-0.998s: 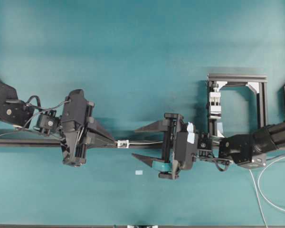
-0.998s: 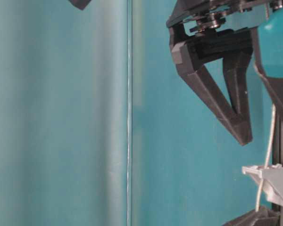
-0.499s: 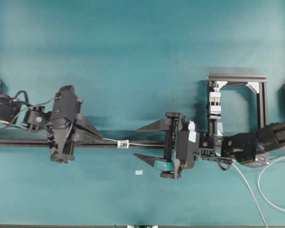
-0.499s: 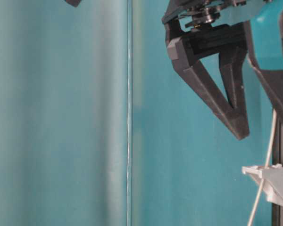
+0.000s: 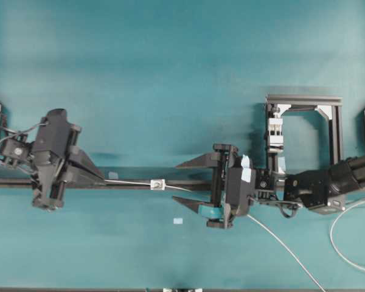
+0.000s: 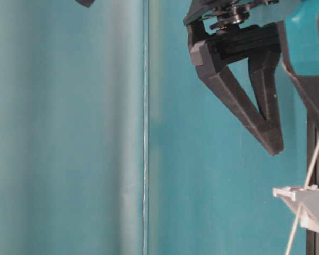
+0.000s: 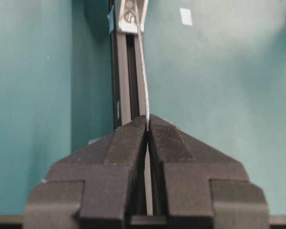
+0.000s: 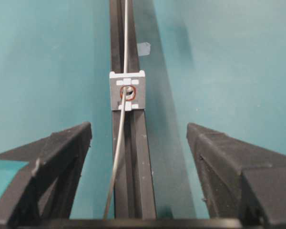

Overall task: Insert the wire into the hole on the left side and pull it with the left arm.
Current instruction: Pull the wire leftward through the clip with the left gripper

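Note:
The wire [image 5: 131, 181] runs taut from my left gripper [image 5: 103, 177] to the small silver-white block [image 5: 157, 183] on the black rail [image 5: 194, 181]. It passes through the hole [image 8: 127, 92] and trails off to the lower right. In the left wrist view my left gripper [image 7: 148, 119] is shut on the wire [image 7: 143, 62], which enters right at the fingertips. The block [image 7: 130, 16] is far ahead of it. My right gripper [image 5: 176, 182] stands wide open just right of the block, astride the rail. In its own view the right gripper [image 8: 139, 128] holds nothing; the wire [image 8: 117, 148] lies between the fingers, touching neither.
An aluminium frame fixture [image 5: 304, 100] stands at the back right. A small pale tape rectangle [image 5: 177, 221] lies in front of the rail. A white cable [image 5: 353, 255] loops at the right edge. In the table-level view a right finger [image 6: 239, 101] hangs above the block [image 6: 311, 210].
My left arm has drawn back to the left with the wire in its grip, pulling more wire through the block. The trailing wire at the right has swung and straightened. The right gripper stayed open in place.

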Tool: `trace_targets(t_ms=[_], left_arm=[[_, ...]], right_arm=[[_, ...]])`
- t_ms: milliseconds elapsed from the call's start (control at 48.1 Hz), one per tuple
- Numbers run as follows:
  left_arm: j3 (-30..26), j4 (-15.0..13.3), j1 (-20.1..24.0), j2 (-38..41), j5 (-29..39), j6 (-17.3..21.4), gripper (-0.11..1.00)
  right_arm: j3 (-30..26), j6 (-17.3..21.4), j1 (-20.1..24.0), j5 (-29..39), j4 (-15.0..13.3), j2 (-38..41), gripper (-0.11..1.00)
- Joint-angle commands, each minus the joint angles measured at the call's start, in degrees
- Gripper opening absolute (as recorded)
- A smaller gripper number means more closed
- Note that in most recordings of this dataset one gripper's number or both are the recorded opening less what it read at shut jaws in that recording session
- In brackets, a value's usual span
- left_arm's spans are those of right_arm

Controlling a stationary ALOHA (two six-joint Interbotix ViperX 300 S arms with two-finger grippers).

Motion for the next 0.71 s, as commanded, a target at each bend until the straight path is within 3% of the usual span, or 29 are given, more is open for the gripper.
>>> trace_targets(t_ms=[0,312,686], left_arm=[[1.05,0.18,-0.44,-2.90,0.79,-0.09,-0.10],[5.27,0.18,-0.70,-9.67,1.76,-0.09,-0.10],[5.71,0.18,-0.53,-9.84,2.46,-0.26,-0.10]], right_arm=[[-0.35,0.00,-0.09,-0.26,-0.09,-2.20,0.86],[-0.35,0.00,0.00,-0.26,-0.09,-2.20,0.86],[-0.53,0.00,-0.26,-0.18,-0.09,-2.20,0.86]])
